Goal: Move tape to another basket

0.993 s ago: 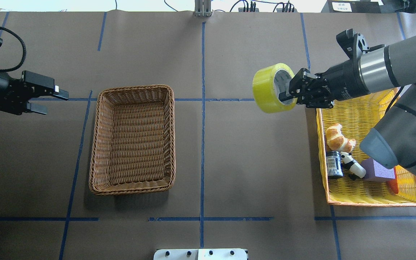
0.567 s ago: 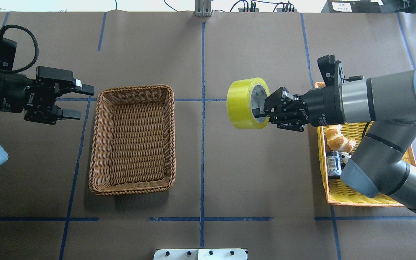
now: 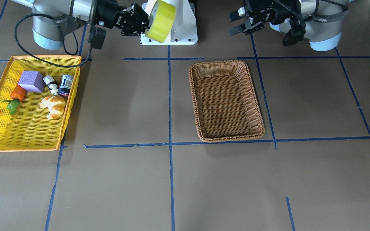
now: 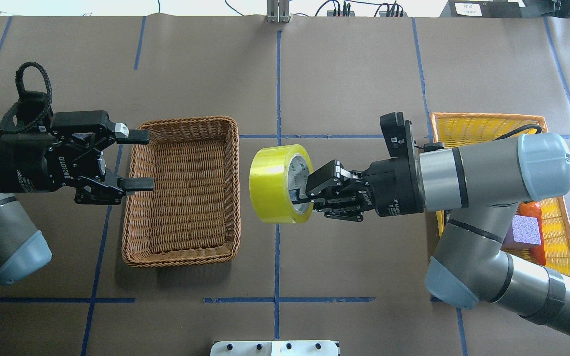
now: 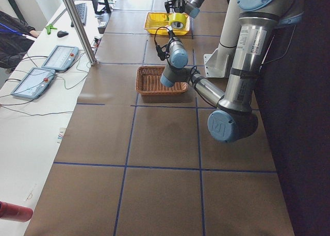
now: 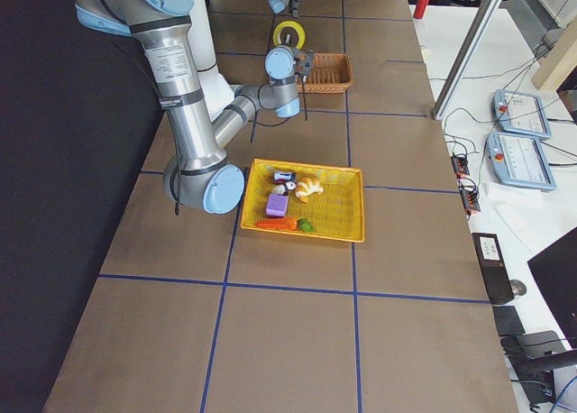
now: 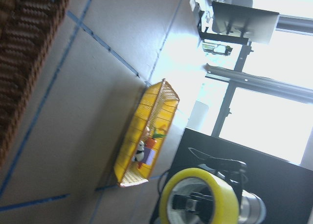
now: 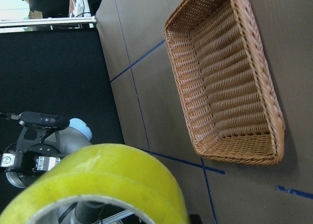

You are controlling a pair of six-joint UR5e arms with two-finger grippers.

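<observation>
1. We see one tape roll, held in the air on its edge between the two baskets, nearer the wicker one
2. The right gripper pinches the roll's wall, one finger inside the core
3. One wicker basket lies near the tape
4. The left gripper hangs with fingers spread apart, at the basket's rim away from the tape
5. One yellow basket holds five things: block, carrot, panda, can, croissant
6. Brown table spreads wide between the baskets
</observation>
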